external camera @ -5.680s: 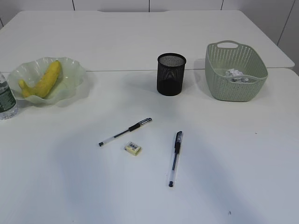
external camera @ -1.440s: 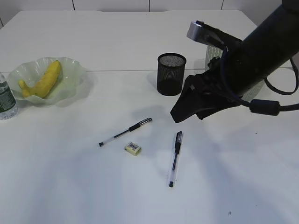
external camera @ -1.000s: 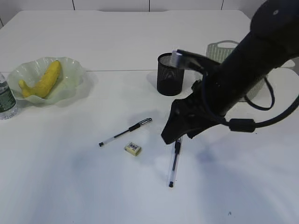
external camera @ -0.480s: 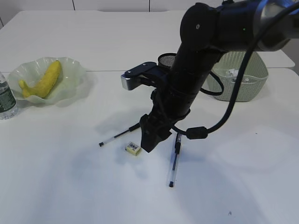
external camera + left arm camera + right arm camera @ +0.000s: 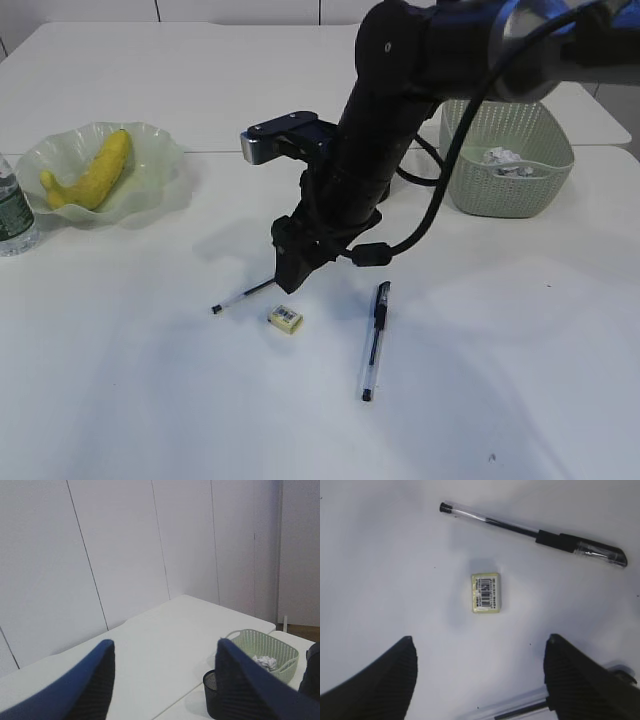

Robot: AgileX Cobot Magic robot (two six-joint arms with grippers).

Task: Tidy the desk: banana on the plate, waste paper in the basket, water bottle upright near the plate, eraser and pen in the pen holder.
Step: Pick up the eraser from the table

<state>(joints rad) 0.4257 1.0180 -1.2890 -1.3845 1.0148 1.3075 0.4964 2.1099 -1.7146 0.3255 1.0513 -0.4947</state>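
Note:
My right gripper hangs open and empty just above the table. It hides the grip end of a black pen. The yellow eraser lies just in front of it. A second pen lies to the right. In the right wrist view the eraser lies ahead of my open right gripper, one pen lies beyond it, and another pen runs under the right finger. My left gripper is open and empty, raised toward the wall. The arm hides the pen holder in the exterior view, but it shows in the left wrist view.
The banana lies on the pale green plate at far left. The water bottle stands upright beside it. The green basket at back right holds crumpled paper. The basket also shows in the left wrist view.
My right arm came in from the right and swept left across the table. Its gripper went from near the right pen to above the eraser and left pen. No object moved.

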